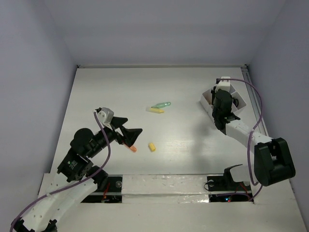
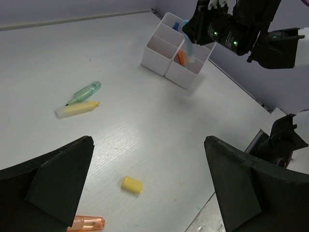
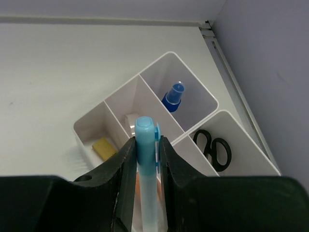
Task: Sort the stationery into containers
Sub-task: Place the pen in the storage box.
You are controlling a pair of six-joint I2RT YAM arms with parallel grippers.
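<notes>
Right gripper pinches a blue highlighter, print seemingly too blurred to read, above the tray; left gripper spread wide.

The white table carries a divided white tray at two o'clock, near its edge. Just above centre, a green marker and a yellow highlighter lie close together. A yellow cap lies toward six, an orange piece toward seven.

Bare table around scattered stationery; right hand with blue pen over tray.
</notes>
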